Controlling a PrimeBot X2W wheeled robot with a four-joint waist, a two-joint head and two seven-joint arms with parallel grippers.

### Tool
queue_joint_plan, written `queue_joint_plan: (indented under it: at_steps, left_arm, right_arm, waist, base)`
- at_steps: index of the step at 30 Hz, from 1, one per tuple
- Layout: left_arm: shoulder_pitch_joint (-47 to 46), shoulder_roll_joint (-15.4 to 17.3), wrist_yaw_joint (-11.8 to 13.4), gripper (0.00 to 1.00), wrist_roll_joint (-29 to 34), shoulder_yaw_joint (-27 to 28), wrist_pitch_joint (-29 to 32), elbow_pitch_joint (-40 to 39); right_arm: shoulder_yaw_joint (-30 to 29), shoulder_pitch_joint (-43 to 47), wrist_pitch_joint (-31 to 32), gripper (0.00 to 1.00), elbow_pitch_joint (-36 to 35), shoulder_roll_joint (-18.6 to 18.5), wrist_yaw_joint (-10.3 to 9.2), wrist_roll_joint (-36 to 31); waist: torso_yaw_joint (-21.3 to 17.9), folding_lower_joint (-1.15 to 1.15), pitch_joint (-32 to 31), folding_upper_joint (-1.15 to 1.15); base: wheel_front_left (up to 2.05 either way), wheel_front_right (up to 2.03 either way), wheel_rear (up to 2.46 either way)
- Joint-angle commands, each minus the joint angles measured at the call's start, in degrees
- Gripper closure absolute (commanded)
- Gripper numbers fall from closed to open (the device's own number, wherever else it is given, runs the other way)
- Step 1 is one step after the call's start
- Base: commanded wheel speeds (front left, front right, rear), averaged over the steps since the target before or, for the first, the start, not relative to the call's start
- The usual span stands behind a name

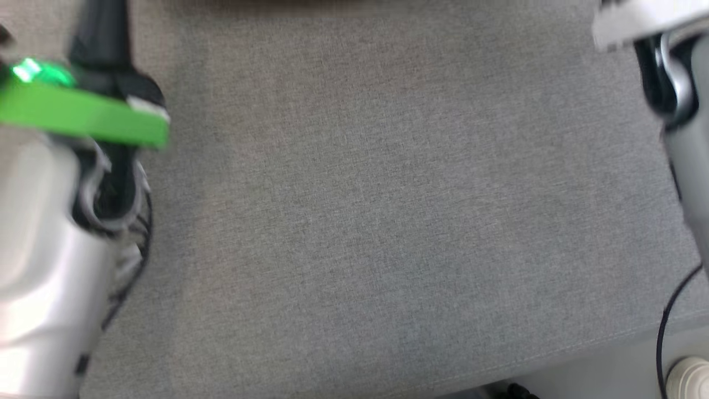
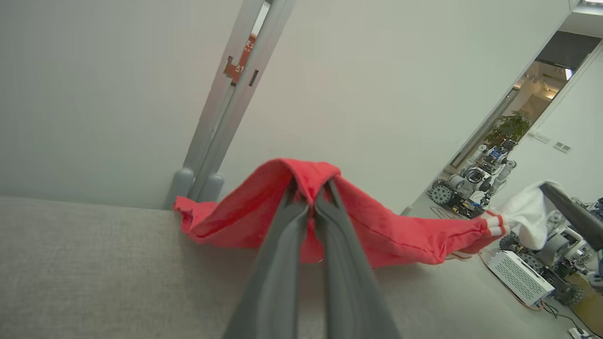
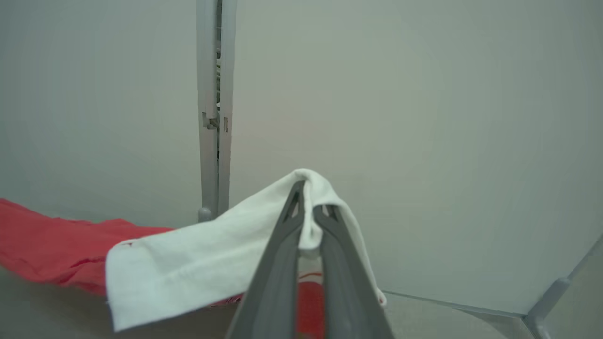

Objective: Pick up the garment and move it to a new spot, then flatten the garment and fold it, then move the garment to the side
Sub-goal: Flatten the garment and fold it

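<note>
Left gripper (image 2: 311, 190) was pinched tight on the red garment (image 2: 391, 230) mid-frame, right gripper (image 3: 307, 200) clamped on its white part (image 3: 198, 263), both high over the grey table (image 1: 354, 221). Pickup looked done; placing, flattening, folding all left.

**Red and white garment on grey**

The garment (image 2: 377, 226) is red, with a white part (image 3: 198, 263) and red-and-white stripes (image 2: 492, 226) where the two colours meet. The left gripper (image 2: 310, 189) and right gripper (image 3: 311, 202) are dark grey. The surface (image 1: 388, 221) is a mottled grey weave. The left arm (image 1: 39, 249) is silver with a bright green band (image 1: 83, 119). The wall (image 2: 94, 94) is pale grey.
</note>
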Motion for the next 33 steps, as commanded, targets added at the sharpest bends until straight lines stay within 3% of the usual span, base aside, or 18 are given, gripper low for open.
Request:
queue_joint_plan:
  at_steps: [1, 6, 14, 22, 33]
  left_arm:
    - [2.96, 0.55, -0.24, 1.00, -1.27, -0.20, -0.18, -1.08]
    - [13.46, 0.67, -0.24, 1.00, -2.93, -0.06, -0.20, -3.47]
    - [28.15, -0.47, -0.25, 1.00, -4.24, -0.24, -0.21, -5.08]
    - [38.69, -2.68, -0.24, 1.00, -2.37, 2.18, -0.21, -7.09]
    - [47.81, -5.17, -0.24, 1.00, 6.27, 2.00, -0.20, -6.73]
  right_arm:
    - [-1.24, 4.56, 1.55, 1.00, -1.92, -0.38, -0.09, 2.08]
    - [-7.99, 21.37, 10.54, 1.00, -10.66, 0.72, -0.09, 5.32]
    - [-16.47, 42.62, 27.45, 1.00, -25.06, 5.69, -0.09, -0.11]
    - [-21.12, 54.26, 41.53, 1.00, -33.69, 10.58, -0.10, -3.44]
    - [-21.49, 65.57, 58.54, 1.00, -40.92, 12.53, -0.09, -3.22]
  waist:
    - [0.88, -0.01, -3.37, 0.00]
    - [1.44, -0.01, -8.40, 0.00]
    - [2.51, -0.01, -14.41, 0.00]
    - [4.25, -0.01, -18.31, 0.00]
    - [5.35, -0.01, -21.43, 0.00]
  base:
    - [0.00, 0.00, 0.00]
    - [0.00, 0.00, 0.00]
    - [0.00, 0.00, 0.00]
    - [0.00, 0.00, 0.00]
    - [0.00, 0.00, 0.00]
